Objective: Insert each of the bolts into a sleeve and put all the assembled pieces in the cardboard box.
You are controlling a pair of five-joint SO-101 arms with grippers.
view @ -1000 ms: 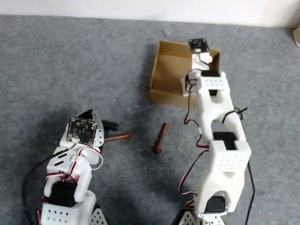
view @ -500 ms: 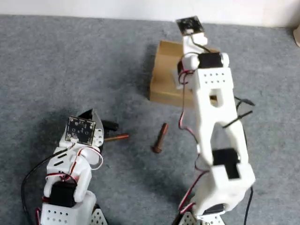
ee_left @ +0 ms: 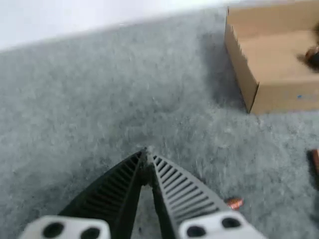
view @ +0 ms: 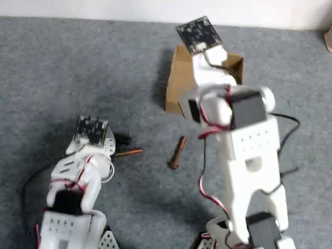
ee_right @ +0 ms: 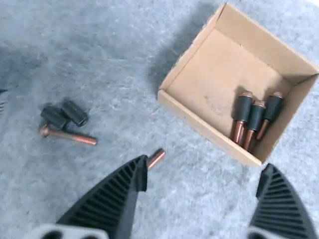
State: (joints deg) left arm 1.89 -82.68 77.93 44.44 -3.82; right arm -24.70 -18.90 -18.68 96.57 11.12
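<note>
Spread wide and empty, my right end effector (ee_right: 204,167) has risen clear of the cardboard box (view: 175,88), which sits at the upper middle of the high view. A second ago my wrist was down over the box's inside; now the arm is lifted well above it. Three assembled pieces (ee_right: 255,118) lie side by side against one wall of the box, so I judge that delivery finished.

Just below the box, near the frame's centre, one bare bolt (view: 177,153) lies on the grey tabletop (view: 78,62). A second bolt (view: 128,152) lies to its left, with two black sleeves (ee_right: 65,114) just beside its head.

My left end effector (ee_left: 147,154) is pinched closed on nothing, low at the left of the high view, close by that second bolt and the sleeves. It has barely shifted. Two bolts and two sleeves remain to be joined, so the work turns back to the loose parts.
</note>
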